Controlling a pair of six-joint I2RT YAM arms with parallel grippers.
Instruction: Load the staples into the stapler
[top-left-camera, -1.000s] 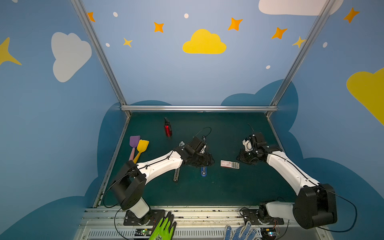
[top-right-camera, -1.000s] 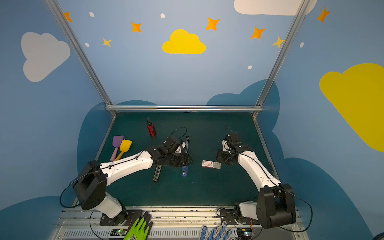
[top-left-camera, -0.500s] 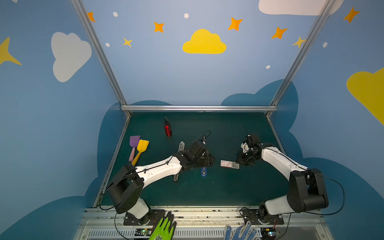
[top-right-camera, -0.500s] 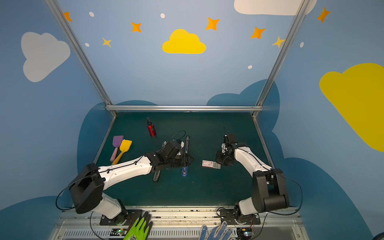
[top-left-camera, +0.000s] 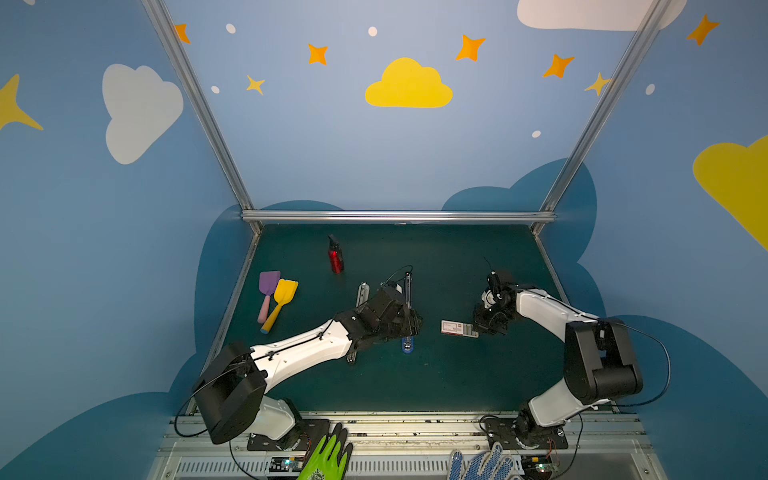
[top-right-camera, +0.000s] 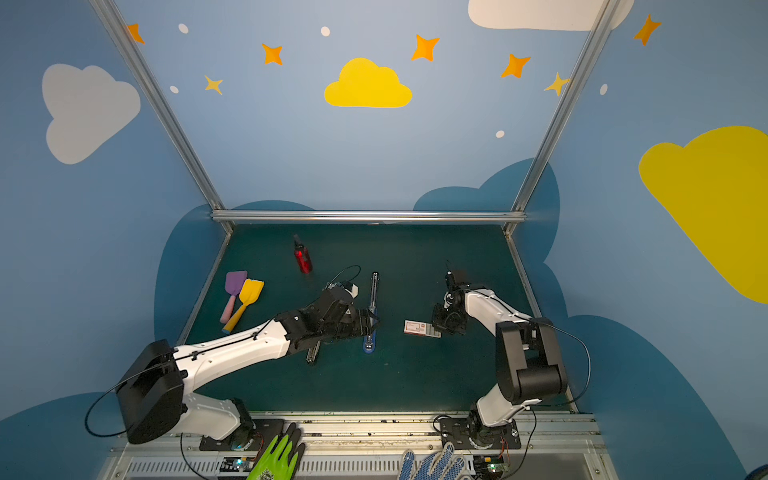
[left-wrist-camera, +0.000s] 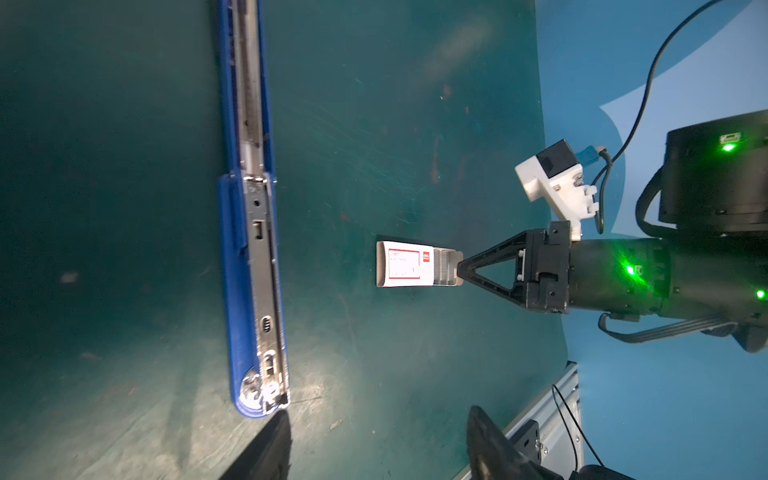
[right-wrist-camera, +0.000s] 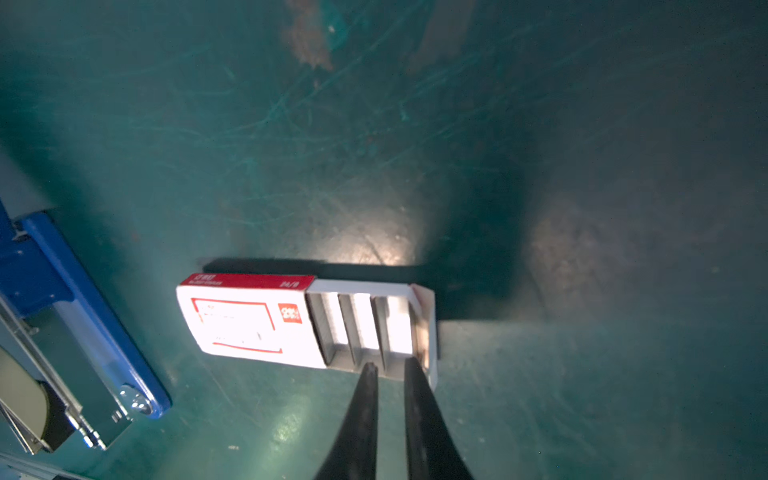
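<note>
Staple box (right-wrist-camera: 245, 322) flat on the tabletop (right-wrist-camera: 540, 145) between open blue stapler (left-wrist-camera: 249, 249) and right hand (right-wrist-camera: 388, 365), drawn-out staples (right-wrist-camera: 361, 328) towards that nearer hand, fingers almost together, grip indeterminable; left hand (left-wrist-camera: 378, 415) spread apart.

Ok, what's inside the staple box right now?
Three grey staple strips lie side by side in the pulled-out tray. Anything further in is covered by the white sleeve, so I can't tell how many more there are.

The stapler (right-wrist-camera: 99, 320) runs off frame beside the right gripper (right-wrist-camera: 389, 365). Print on the staple box (right-wrist-camera: 245, 320) ahead of its tips is unreadable.
</note>
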